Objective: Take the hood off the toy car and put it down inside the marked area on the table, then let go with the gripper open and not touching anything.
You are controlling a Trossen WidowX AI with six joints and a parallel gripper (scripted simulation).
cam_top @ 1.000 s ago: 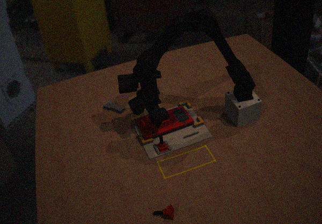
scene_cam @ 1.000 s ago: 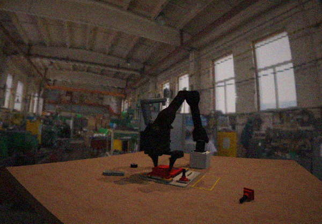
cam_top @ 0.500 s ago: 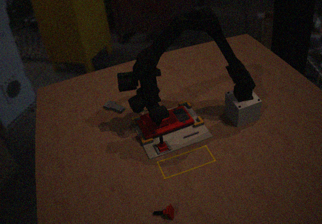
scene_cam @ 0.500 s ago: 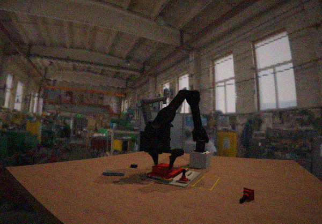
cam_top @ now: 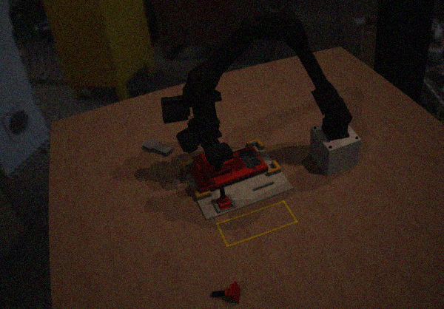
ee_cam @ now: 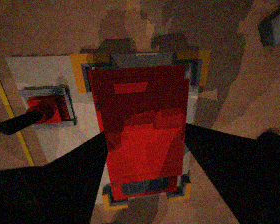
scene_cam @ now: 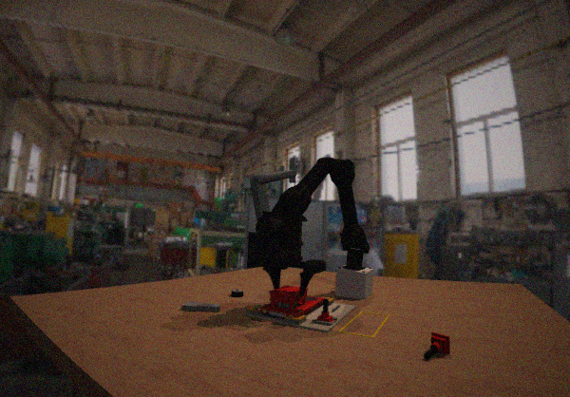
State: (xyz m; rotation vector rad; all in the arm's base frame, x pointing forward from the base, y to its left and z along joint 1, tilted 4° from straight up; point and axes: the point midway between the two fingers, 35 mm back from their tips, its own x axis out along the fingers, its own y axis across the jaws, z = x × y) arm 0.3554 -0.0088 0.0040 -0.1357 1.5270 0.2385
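The red toy car [cam_top: 240, 174] [scene_cam: 317, 305] sits between yellow-and-grey corner brackets on a pale board. The red hood [scene_cam: 286, 294] [ee_cam: 147, 150] is between my fingers and looks raised a little above the car's body at the end away from the arm's base. My gripper [scene_cam: 290, 292] [ee_cam: 144, 130] points down, shut on the hood, one black finger against each long side. In the top view the gripper hides much of the hood. The marked area, a yellow outline [cam_top: 262, 233] [scene_cam: 356, 334] [ee_cam: 11, 114], lies on the table beside the board.
A red piece with a black handle [cam_top: 223, 200] [scene_cam: 325, 315] [ee_cam: 48, 109] stands on the board between car and outline. A similar piece [cam_top: 233, 291] [scene_cam: 440, 345] lies near the front. A grey block [cam_top: 157, 147] [scene_cam: 200, 307] and a black disc [scene_cam: 237, 293] lie beyond the car.
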